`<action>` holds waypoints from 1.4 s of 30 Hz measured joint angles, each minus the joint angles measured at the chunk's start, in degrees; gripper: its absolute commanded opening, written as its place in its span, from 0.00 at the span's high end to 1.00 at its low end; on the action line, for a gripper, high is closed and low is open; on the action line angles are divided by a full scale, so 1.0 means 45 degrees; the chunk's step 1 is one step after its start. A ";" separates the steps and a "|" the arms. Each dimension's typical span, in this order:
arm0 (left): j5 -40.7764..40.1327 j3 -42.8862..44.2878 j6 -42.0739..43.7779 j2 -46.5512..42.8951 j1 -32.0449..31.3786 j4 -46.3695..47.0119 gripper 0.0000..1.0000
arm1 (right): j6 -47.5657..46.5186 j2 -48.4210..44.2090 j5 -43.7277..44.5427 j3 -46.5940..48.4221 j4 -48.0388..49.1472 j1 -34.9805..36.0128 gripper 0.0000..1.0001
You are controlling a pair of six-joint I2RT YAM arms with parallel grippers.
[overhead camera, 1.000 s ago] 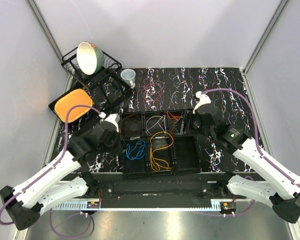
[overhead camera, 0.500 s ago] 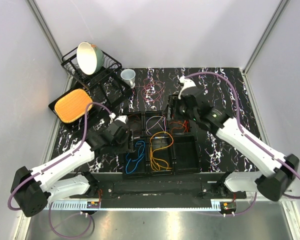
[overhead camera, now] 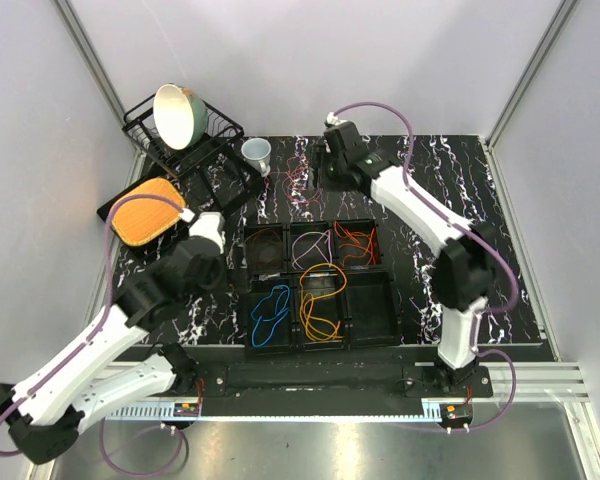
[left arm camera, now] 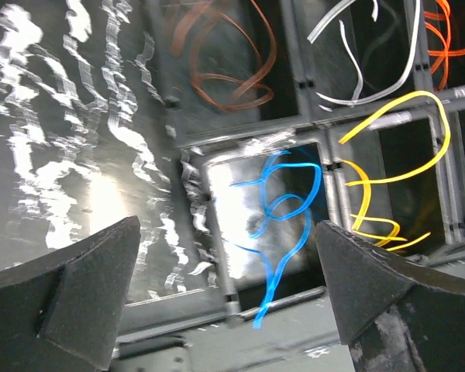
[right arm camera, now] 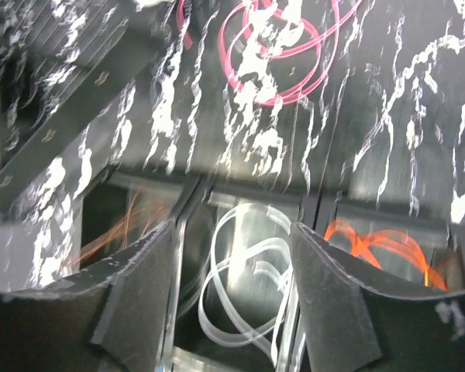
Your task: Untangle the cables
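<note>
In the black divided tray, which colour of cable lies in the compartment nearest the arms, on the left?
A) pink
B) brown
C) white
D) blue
D: the blue cable lies looped in the near-left compartment of the tray, next to the yellow cable in the near-middle one.

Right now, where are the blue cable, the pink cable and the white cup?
blue cable (overhead camera: 270,308): top view, middle of its coil.
pink cable (right arm camera: 273,100): right wrist view, lower curve of loop.
white cup (overhead camera: 257,152): top view, its opening.
</note>
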 measured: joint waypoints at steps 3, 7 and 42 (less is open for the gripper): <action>-0.0578 -0.0068 0.0355 -0.0967 0.0000 -0.0209 0.01 | -0.0219 0.2171 0.0000 0.2055 -0.0345 -0.0403 0.27; -0.0947 -0.0316 0.0806 -0.1967 0.0000 -0.0199 0.01 | -0.0369 0.4799 -0.0039 0.4590 -0.1010 -0.0957 0.27; -0.1035 -0.0743 0.1506 -0.1880 0.0427 0.0189 0.01 | 0.2856 1.2264 -0.6562 1.1293 -0.0146 -0.2948 0.65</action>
